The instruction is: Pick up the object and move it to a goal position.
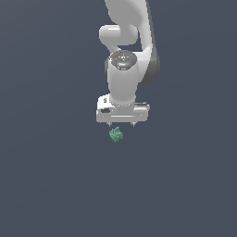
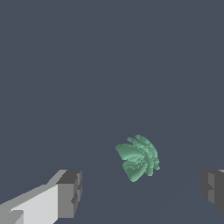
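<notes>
Evidently the step in hand was the approach before the grasp. The white gripper (image 1: 121,124) hung with its fingers pointing down and spread wide, holding nothing; in the wrist view one dark pad (image 2: 70,192) showed at one side and the other at the opposite edge, with clear space between them. To do this step well, the arm would have needed to centre the gap over the green object (image 2: 138,157) before descending, since the piece was much narrower than the opening and a lumpy edge could slip out of an off-centre pinch. A straight, slow descent would probably have served best, followed by closing only once the pads bracketed the piece on both sides. An early closure risked nudging so small a thing aside.

The object (image 1: 115,134) lay on the dark, featureless ground just below the fingertips in the exterior view, slightly toward that view's left of the gripper's midline. In the wrist view it sat between the lines of the two pads but beyond their tips, apart from both and touching neither. No goal marker could be seen in either view.
</notes>
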